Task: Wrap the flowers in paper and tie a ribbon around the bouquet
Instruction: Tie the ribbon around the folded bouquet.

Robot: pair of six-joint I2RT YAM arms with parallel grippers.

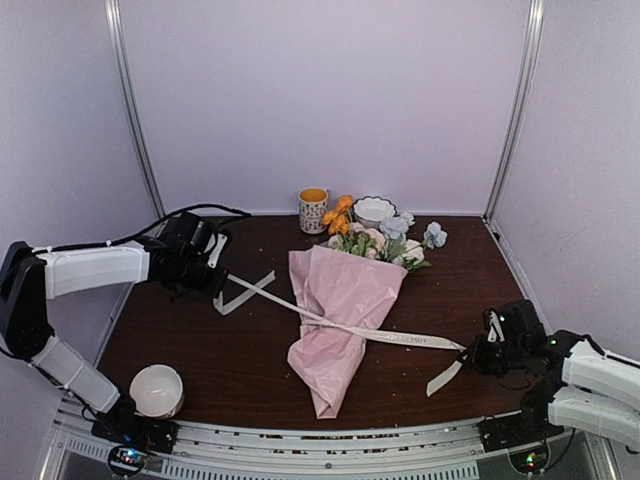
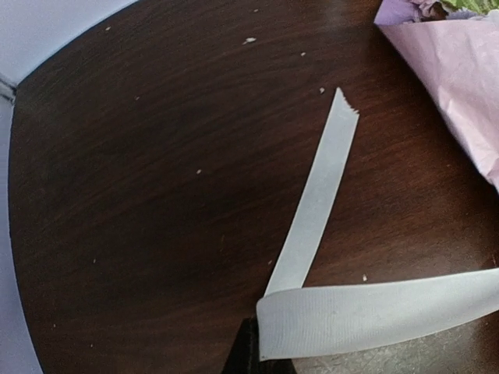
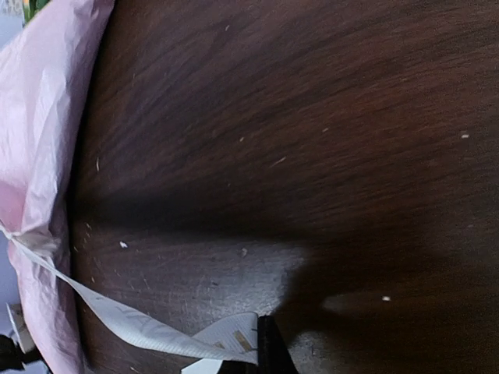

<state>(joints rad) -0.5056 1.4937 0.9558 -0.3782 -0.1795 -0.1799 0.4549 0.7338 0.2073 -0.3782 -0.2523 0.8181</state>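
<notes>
The bouquet [image 1: 340,300] lies in the middle of the table, a cone of pink paper [image 1: 350,285] with its narrow end toward me. The flowers [image 1: 385,238] stick out of its far end. The cream ribbon [image 1: 400,338] runs across the cone from upper left to lower right. My left gripper [image 1: 218,276] is shut on the ribbon [image 2: 374,312] left of the bouquet, and a loose tail lies on the table beyond it. To the right, my right gripper [image 1: 472,352] is shut on the ribbon [image 3: 140,327], with a short tail hanging toward the front edge. Paper [image 3: 43,125] fills the left of the right wrist view.
A patterned mug [image 1: 313,209] and a scalloped white bowl [image 1: 373,210] stand at the back behind the flowers. A round white bowl [image 1: 157,390] sits at the front left by the left arm's base. Lilac walls close the table on three sides.
</notes>
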